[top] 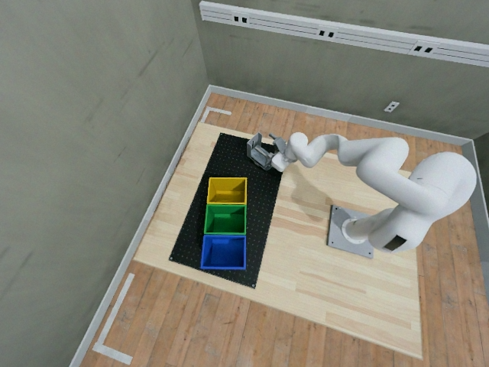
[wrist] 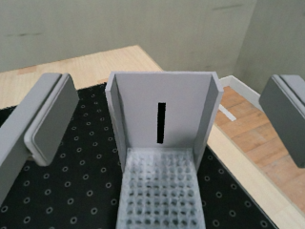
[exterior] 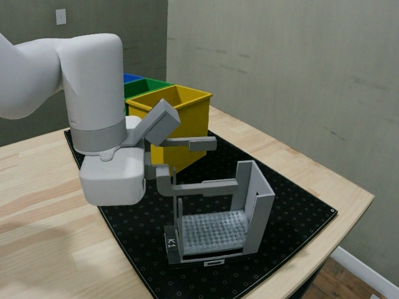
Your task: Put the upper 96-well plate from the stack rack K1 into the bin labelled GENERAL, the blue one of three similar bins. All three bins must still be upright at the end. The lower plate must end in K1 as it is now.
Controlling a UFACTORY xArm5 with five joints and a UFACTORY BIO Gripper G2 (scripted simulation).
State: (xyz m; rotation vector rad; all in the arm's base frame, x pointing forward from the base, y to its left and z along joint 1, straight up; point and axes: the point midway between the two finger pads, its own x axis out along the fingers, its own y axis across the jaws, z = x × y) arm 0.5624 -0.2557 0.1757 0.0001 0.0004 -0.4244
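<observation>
The stack rack K1 [top: 254,145] [exterior: 259,222] [wrist: 138,110] stands upright on the black pegboard. A clear, pale 96-well plate [exterior: 212,230] [wrist: 160,191] lies low in it, its wells showing. The lower plate cannot be told apart beneath it. My gripper [exterior: 211,166] [wrist: 167,119] is open and empty. Its fingers are level above the plate, reaching over the rack's near posts toward its tall back wall, one finger out to each side. The blue bin [top: 223,252] [exterior: 130,77] stands upright, largely hidden by the arm in the exterior view. Its label does not show.
The yellow bin [top: 227,191] [exterior: 191,128] stands upright nearest the rack, just beyond the gripper in the exterior view. The green bin [top: 225,219] [exterior: 144,86] stands upright between yellow and blue, close to both. The rack has tall wall sides at the back and thin posts in front.
</observation>
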